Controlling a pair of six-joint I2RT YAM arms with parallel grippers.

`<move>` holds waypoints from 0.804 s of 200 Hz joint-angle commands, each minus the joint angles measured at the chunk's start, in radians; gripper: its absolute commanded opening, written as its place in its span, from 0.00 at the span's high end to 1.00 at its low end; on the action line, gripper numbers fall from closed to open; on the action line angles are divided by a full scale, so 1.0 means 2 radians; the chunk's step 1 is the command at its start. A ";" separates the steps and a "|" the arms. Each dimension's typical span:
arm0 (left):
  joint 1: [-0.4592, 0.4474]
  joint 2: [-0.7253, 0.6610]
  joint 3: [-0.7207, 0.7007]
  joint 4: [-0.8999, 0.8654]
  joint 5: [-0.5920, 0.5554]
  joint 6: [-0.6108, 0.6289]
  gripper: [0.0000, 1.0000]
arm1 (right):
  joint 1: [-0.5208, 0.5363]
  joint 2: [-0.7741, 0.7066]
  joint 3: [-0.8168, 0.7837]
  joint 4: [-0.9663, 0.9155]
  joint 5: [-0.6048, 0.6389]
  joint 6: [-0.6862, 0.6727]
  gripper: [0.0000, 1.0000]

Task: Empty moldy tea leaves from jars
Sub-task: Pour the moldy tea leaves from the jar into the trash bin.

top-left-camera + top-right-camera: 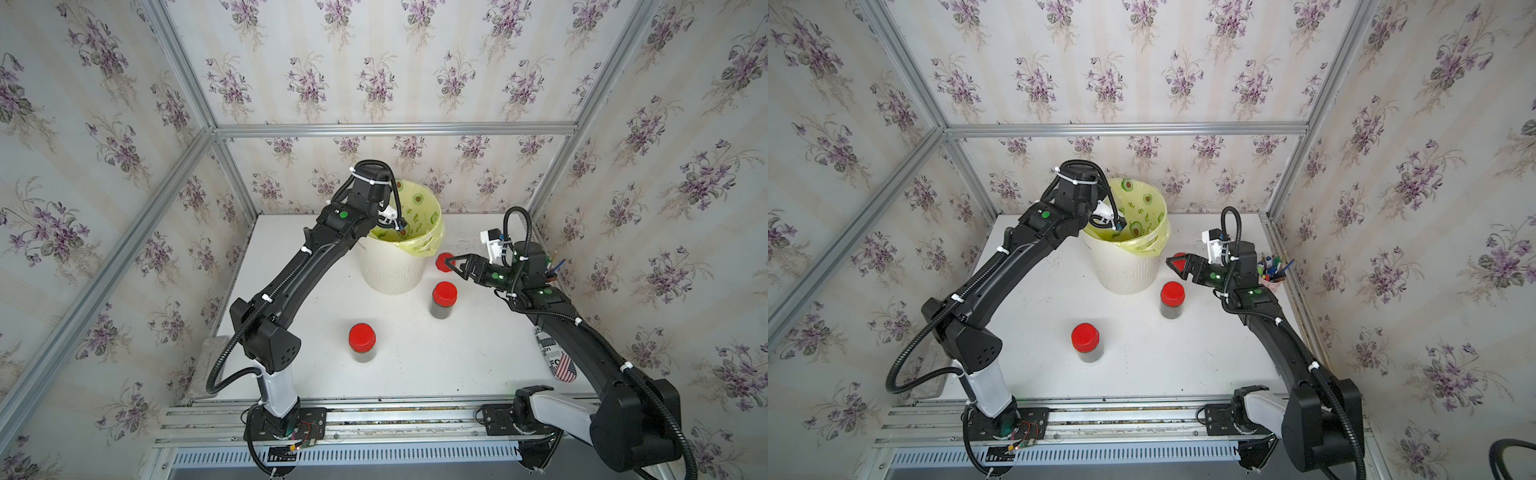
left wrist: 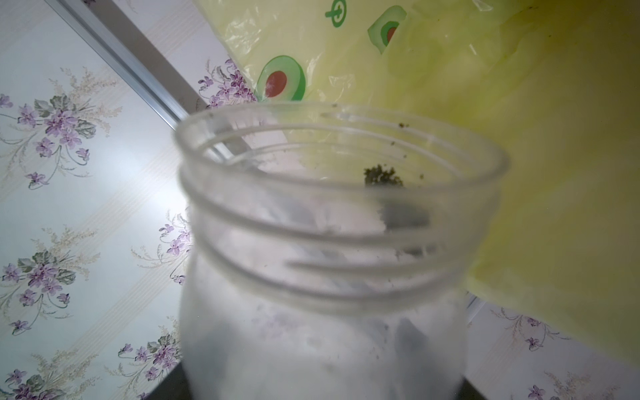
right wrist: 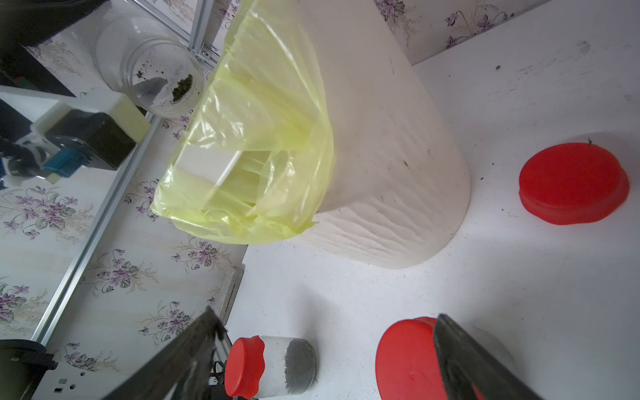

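My left gripper [image 2: 320, 388] is shut on an uncapped clear jar [image 2: 332, 214], tipped mouth-first over the cream bin [image 1: 390, 270] with its yellow avocado-print bag [image 2: 519, 138]. Only a small clump of moldy tea leaves [image 2: 382, 176] clings inside near the jar's mouth; the same jar [image 3: 156, 69] shows in the right wrist view. Its loose red cap [image 1: 441, 262] lies on the table right of the bin. My right gripper [image 1: 451, 262] hovers open well above the table, holding nothing. Two capped jars [image 1: 444, 299] [image 1: 362, 343] with dark leaves stand upright on the table.
A pink cup of pens [image 1: 1273, 274] stands at the right wall behind my right arm. A patterned pouch with a flag print [image 1: 557, 357] lies under that arm. A grey pad [image 1: 208, 361] sits at the table's left front corner. Aluminium frame posts ring the table.
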 commanded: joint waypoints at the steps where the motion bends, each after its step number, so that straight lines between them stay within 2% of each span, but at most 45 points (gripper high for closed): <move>1: 0.003 0.002 0.009 0.032 0.018 0.075 0.42 | 0.001 0.001 0.000 0.016 -0.004 0.001 0.05; 28: -0.001 0.010 0.047 0.063 0.035 0.074 0.41 | 0.001 -0.001 0.000 0.015 -0.003 0.002 0.05; 81: 0.008 0.002 -0.015 0.093 0.031 0.062 0.40 | 0.002 -0.002 -0.001 0.017 -0.004 0.002 0.05; 124: 0.000 0.011 0.034 0.097 0.041 0.084 0.40 | 0.002 -0.006 0.002 0.011 -0.001 -0.003 0.05; 161: -0.001 -0.003 -0.022 0.098 0.031 0.073 0.40 | 0.002 -0.003 0.001 0.016 -0.002 0.001 0.05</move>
